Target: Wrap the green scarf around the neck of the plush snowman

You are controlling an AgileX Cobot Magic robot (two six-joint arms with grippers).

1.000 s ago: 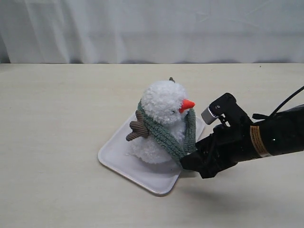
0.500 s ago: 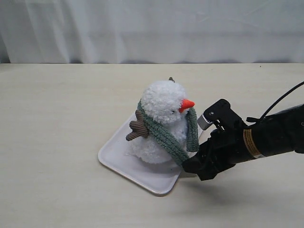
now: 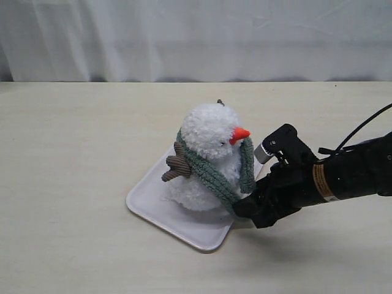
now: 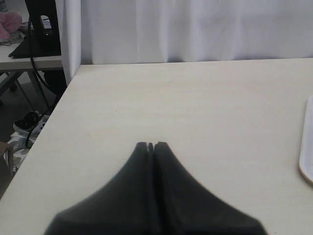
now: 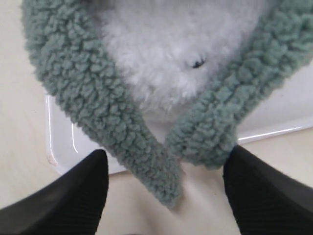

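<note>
Nothing legible in the room.
The only label I can spot is a tan sticker (image 3: 318, 182) wrapped on the black right arm (image 3: 355, 174), and its dark print is too small to make out.

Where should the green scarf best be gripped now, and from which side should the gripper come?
Probably the longer hanging end of the green scarf, near its rounded tip, approached from the front of the plush snowman by the open right gripper. Both ends hang loose there, past the edge of the white tray.
</note>
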